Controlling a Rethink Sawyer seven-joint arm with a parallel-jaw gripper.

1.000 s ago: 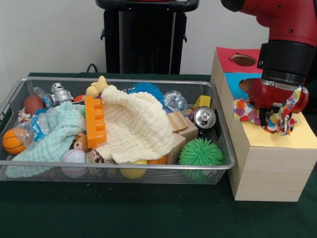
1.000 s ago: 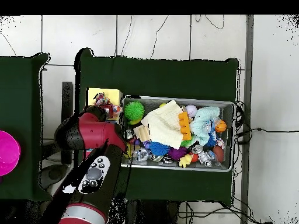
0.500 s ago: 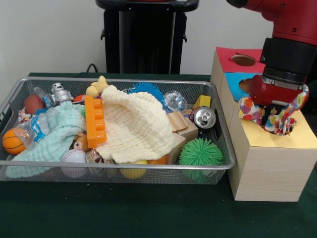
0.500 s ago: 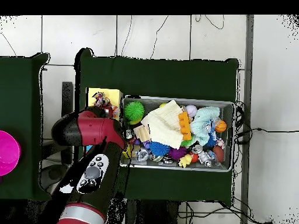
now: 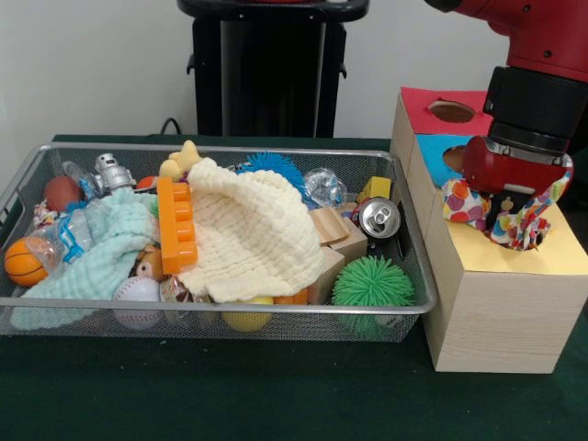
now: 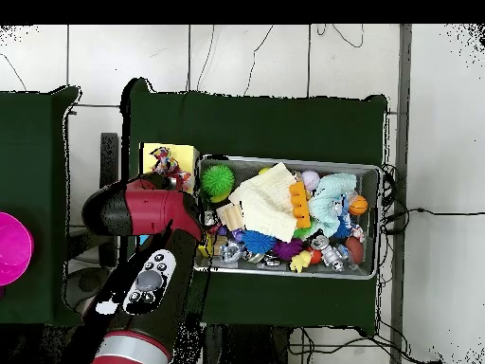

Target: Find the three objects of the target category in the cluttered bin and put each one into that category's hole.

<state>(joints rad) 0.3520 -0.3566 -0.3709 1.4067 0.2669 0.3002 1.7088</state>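
Gripper (image 5: 511, 209) (clamped on spotted cloth (image 5: 501, 216)) has shifted slightly over the yellow box top (image 5: 551, 253).

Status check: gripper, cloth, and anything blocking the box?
Gripper over the box's yellow section, fingers hidden. Spotted cloth draped round it, hanging onto the yellow top. Nothing else on the box.

My table (image 5: 230, 395) is covered in dark green cloth. Directly on it stand a wire mesh bin (image 5: 276, 317) and, just beside the bin, a wooden box (image 5: 496, 312) with coloured top panels.
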